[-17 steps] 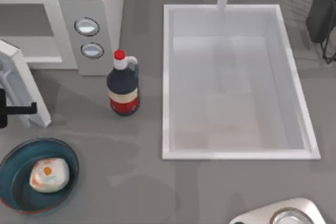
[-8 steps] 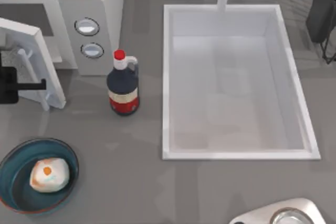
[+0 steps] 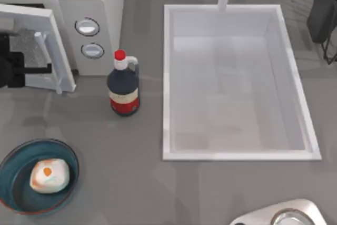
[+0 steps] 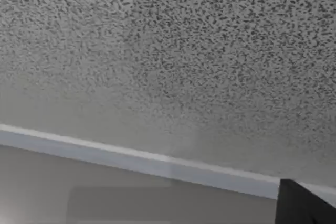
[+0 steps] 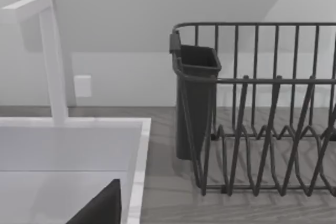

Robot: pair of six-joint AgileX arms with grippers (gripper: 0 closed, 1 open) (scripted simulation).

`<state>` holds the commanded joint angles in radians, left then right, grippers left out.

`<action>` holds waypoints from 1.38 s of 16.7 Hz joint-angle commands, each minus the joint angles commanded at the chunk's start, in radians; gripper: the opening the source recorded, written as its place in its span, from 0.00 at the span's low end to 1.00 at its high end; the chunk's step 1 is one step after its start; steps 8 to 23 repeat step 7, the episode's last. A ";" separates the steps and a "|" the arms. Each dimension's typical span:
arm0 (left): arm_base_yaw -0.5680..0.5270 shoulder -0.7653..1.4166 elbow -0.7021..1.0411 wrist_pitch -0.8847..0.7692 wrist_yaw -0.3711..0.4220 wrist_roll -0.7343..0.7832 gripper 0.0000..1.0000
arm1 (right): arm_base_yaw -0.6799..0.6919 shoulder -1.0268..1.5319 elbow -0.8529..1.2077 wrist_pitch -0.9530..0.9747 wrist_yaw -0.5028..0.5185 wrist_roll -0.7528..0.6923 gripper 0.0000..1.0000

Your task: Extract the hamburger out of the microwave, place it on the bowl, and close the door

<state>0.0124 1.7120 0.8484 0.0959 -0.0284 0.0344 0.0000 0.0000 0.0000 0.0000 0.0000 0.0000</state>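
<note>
From above, the hamburger [image 3: 48, 176] is sitting in the bowl [image 3: 16, 157], down in front of the microwave [image 3: 89, 3] toward the table's [image 3: 142, 183] near edge. So the fetching looks done and what's left is the door [image 3: 50, 40]. It's hanging partly open, swung out at an angle from the microwave's front, its free edge nearest the knobs. The left end effector [image 3: 37, 69] is sitting right against the door's outer face beside the slim handle bar [image 3: 42, 51]; can't tell if its fingers are open or closed. A dark bottle [image 3: 124, 85] with a red cap is standing just beside the microwave, with the white sink [image 3: 168, 77] beyond it.

The left wrist camera is looking at the speckled window of the door [image 4: 168, 51] up close, its white frame [image 4: 136, 158] crossing below.

The right wrist camera is looking at a dish rack [image 5: 252, 129] and faucet [image 5: 52, 56] past the sink, so that arm seems parked far from the microwave.

My guess: the door is stiff, light and hinged, so a flat push near the handle side should do it, no grip needed.
</note>
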 joint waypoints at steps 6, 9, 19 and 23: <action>-0.009 0.199 0.222 -0.015 -0.003 -0.004 0.00 | 0.000 0.000 0.000 0.000 0.000 0.000 1.00; -0.009 0.201 0.224 -0.016 -0.003 -0.004 0.00 | 0.000 0.000 0.000 0.000 0.000 0.000 1.00; -0.009 0.201 0.224 -0.016 -0.003 -0.004 0.00 | 0.000 0.000 0.000 0.000 0.000 0.000 1.00; -0.009 0.201 0.224 -0.016 -0.003 -0.004 0.00 | 0.000 0.000 0.000 0.000 0.000 0.000 1.00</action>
